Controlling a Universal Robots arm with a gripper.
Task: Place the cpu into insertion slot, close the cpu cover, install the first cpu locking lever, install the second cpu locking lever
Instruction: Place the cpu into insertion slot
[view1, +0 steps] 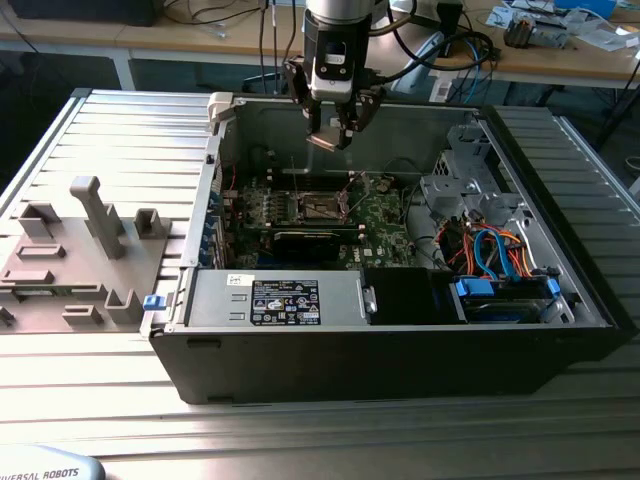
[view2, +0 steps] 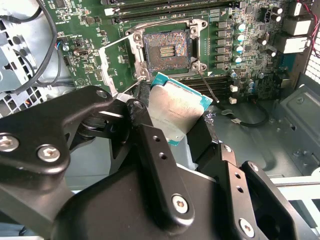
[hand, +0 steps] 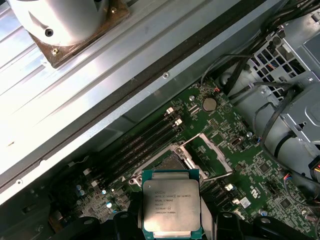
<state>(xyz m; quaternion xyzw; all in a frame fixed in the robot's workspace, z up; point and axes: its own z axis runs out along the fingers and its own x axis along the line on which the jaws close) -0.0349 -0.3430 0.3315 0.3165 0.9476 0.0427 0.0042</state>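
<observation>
Black pincer (view2: 172, 119) clamps the flat square silvery cpu (view2: 172, 107) above the dark, metal-rimmed insertion slot (view2: 166, 50).

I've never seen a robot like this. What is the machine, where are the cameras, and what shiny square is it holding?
It is a robot arm with a black metal gripper at its end, like a two-fingered hand. The exterior view comes from a camera standing apart; both wrist views come from cameras riding on the arm. On the ribbed grey metal table stands an open black computer case with a green circuit board inside. The gripper is shut on the cpu, a thin square silvery-grey plate, the computer's brain. It hangs over the board, near the insertion slot, a small dark square socket with a silvery rim, whose metal cover is open. The cpu is not in it yet.
</observation>
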